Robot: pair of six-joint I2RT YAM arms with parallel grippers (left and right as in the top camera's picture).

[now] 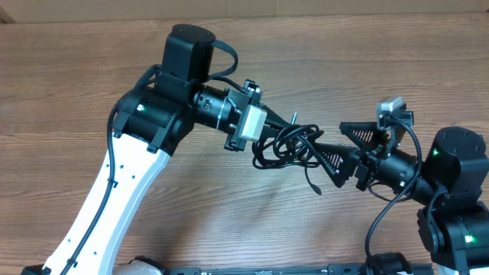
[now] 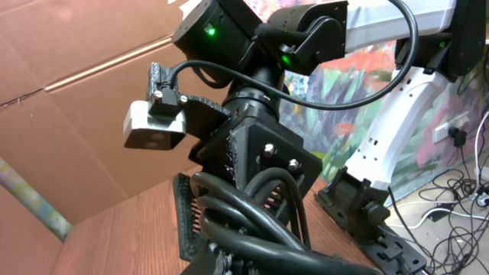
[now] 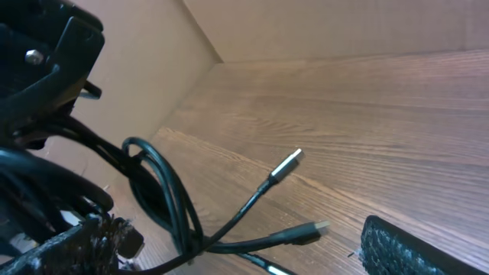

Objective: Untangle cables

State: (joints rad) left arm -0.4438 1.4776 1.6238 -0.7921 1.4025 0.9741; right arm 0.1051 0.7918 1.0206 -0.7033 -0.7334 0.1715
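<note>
Where the two arms meet over the middle of the tabletop [image 1: 229, 206], the cables [image 1: 286, 145] hang as one knotted black bundle of loops, gripped at its upper side by the left tool [image 1: 289, 124]. That tool is clenched on the cables, and from its own wrist camera the thick loops crowd the bottom of the view. One loose end leaves the bundle toward the near right and finishes in a small plug [image 1: 315, 189]. Seen from the right wrist, three ends poke out of the loops to the right. One carries a silver tip [image 3: 288, 163] and the others lie lower, with their own connectors [image 3: 307, 229]. I can't tell whether any end rests on the wood or hangs just above it.

The right tool [image 1: 330, 141] faces the bundle from the right, its jaws spread wide and holding nothing. Its lower finger [image 1: 340, 160] points its tip just beside the right edge of the loops. I can't make out whether they touch. The upper finger [image 1: 365, 131] stands apart from the cables, farther toward the back.

The left arm [image 1: 114, 191], white with black joints, reaches in from the near left corner. The right arm [image 1: 458, 168], white with black joints and a small green light [image 1: 437, 153], sits at the right edge. A cardboard wall [image 3: 344, 30] stands along the far side of the tabletop.
</note>
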